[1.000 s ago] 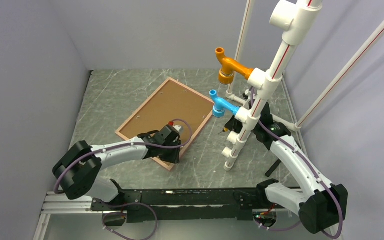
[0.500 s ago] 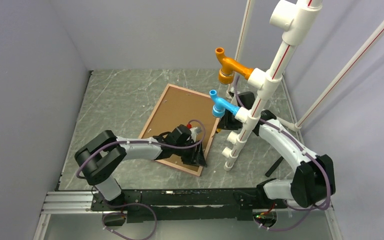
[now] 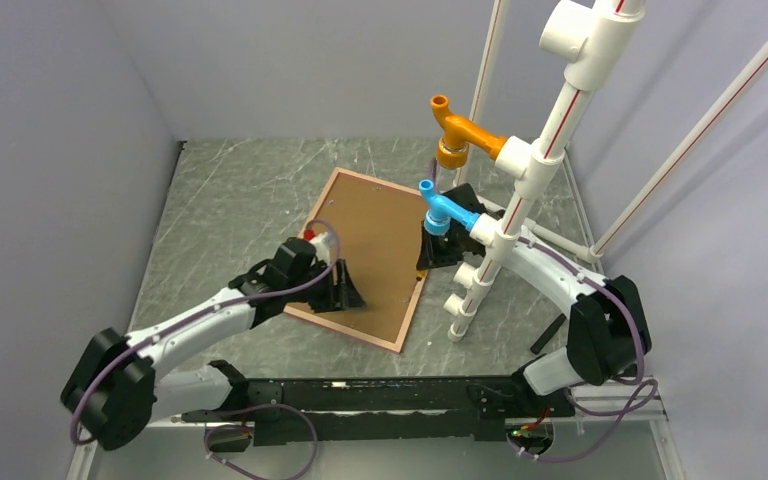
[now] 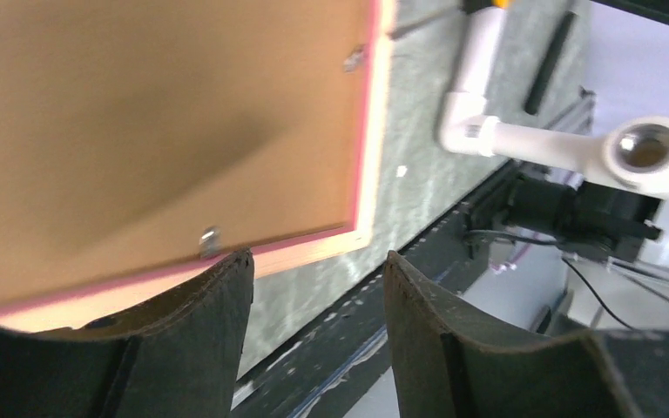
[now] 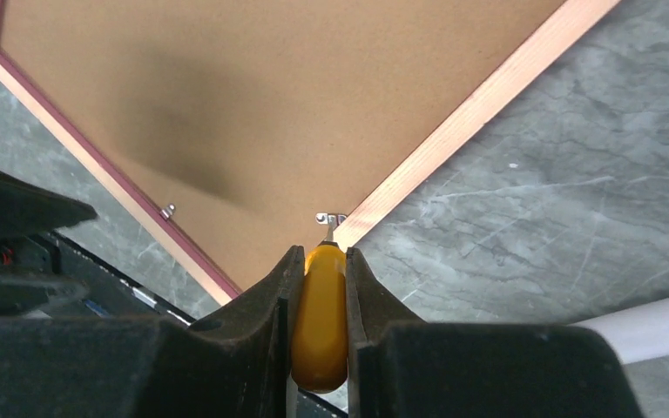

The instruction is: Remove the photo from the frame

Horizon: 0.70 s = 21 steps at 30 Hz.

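The pink frame lies face down on the table, and its brown backing board faces up. The photo is hidden under the board. My left gripper is open and empty, low over the frame's near left part. In the left wrist view the frame's near corner and a metal clip show just past the left gripper. My right gripper is shut on a yellow-handled tool. The tool's tip is at a metal clip on the frame's right edge.
A white pipe stand with an orange fitting and a blue fitting rises right of the frame, close over my right gripper. A black stick lies at the right. The black rail runs along the near edge.
My left gripper has swung the frame more upright, then moved left along its near end. My right arm has reached in under the blue fitting to the frame's right edge.
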Each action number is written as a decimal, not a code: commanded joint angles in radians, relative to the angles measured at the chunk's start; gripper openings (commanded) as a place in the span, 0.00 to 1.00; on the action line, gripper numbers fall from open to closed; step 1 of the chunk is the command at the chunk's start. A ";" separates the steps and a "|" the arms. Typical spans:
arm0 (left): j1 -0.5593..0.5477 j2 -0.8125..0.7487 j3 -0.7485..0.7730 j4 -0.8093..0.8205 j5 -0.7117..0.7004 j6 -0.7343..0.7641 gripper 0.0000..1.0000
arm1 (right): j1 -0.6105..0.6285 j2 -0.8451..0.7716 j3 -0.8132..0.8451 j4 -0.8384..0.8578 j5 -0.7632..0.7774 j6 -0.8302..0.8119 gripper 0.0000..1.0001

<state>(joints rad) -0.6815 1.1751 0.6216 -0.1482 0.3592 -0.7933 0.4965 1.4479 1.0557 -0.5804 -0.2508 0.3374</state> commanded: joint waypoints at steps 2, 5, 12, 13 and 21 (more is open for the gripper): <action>0.089 -0.147 -0.074 -0.234 -0.104 0.003 0.60 | 0.063 0.042 0.072 -0.023 0.031 -0.010 0.00; 0.101 -0.232 -0.109 -0.287 -0.162 -0.023 0.61 | 0.087 0.061 0.091 -0.046 0.077 -0.008 0.00; 0.114 -0.318 -0.165 -0.295 -0.182 -0.057 0.60 | 0.100 0.087 0.121 -0.095 0.125 -0.015 0.00; 0.114 -0.316 -0.176 -0.285 -0.175 -0.068 0.61 | 0.105 0.084 0.118 -0.097 0.121 -0.015 0.00; 0.113 -0.221 -0.220 -0.212 -0.215 -0.101 0.62 | 0.142 0.090 0.079 -0.068 0.119 -0.004 0.00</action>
<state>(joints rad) -0.5724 0.9165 0.4038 -0.4206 0.1791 -0.8715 0.6220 1.5318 1.1320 -0.6613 -0.1539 0.3321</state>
